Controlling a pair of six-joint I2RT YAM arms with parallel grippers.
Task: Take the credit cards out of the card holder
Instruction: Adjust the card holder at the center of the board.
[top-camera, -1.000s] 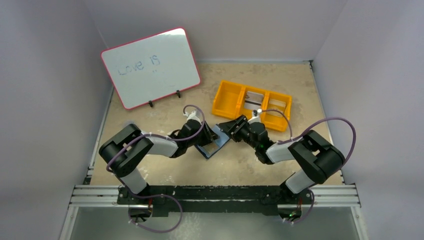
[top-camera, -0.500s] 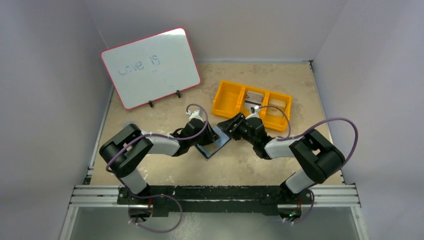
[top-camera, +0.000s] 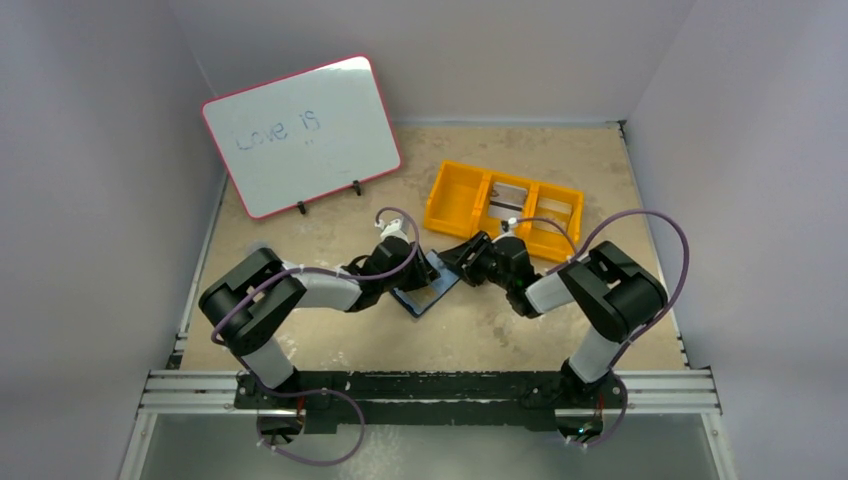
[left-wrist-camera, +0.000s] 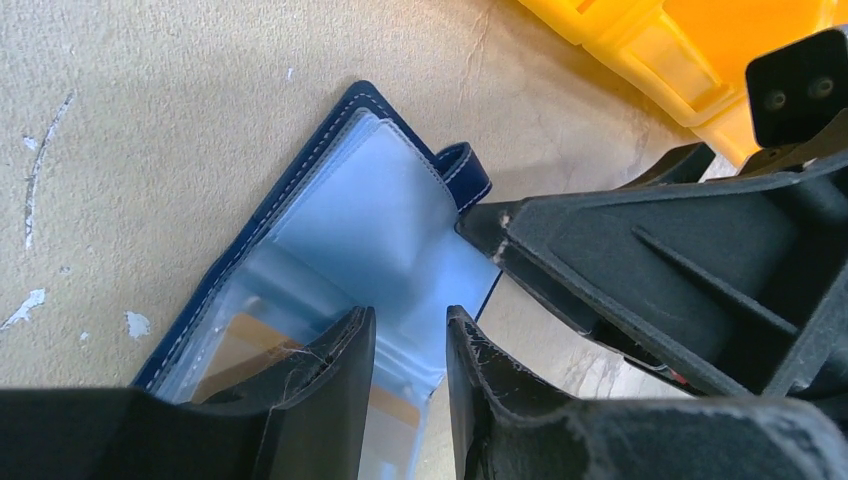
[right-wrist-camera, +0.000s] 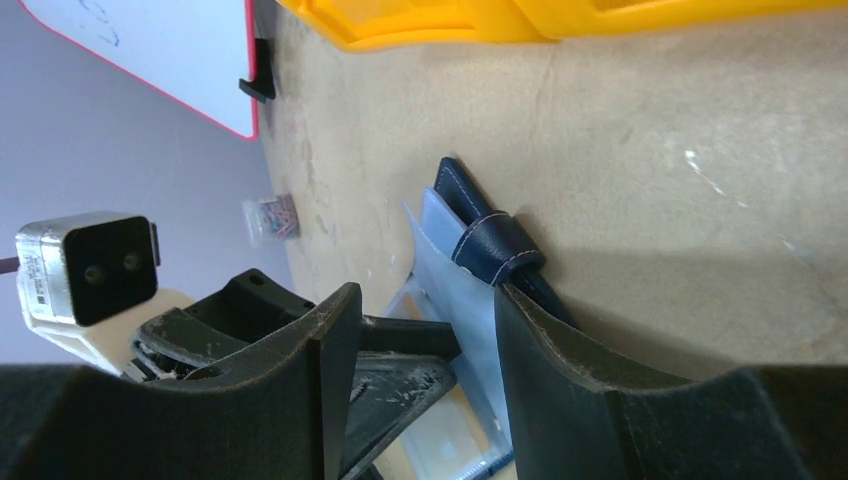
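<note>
Change: over the last second the right arm has swung its elbow inward, and the right gripper (right-wrist-camera: 420, 300) has stayed almost in place at the holder's edge. The left arm has barely moved.
Card holder (left-wrist-camera: 370, 200): lying opened flat on the table between the two arms, clear pockets up, in much the same spot as a second ago.
Left gripper (left-wrist-camera: 408, 318): fingers a narrow gap apart over the clear pocket with nothing between them; whether the tips press down on it I cannot tell.
Right gripper: jaws spread wide, the snap tab (right-wrist-camera: 495, 245) just ahead of the gap – not clamped on anything.
Credit cards: two pale cards (top-camera: 510, 190) already lie in the orange tray (top-camera: 452, 198) (middle and right compartments); a tan patch (left-wrist-camera: 250, 345) inside a pocket looks like one more card not yet out.
Meaning: probably the set-up for another pull – one claw steadying the holder while the other works an edge. No card is on its way out yet.
</note>
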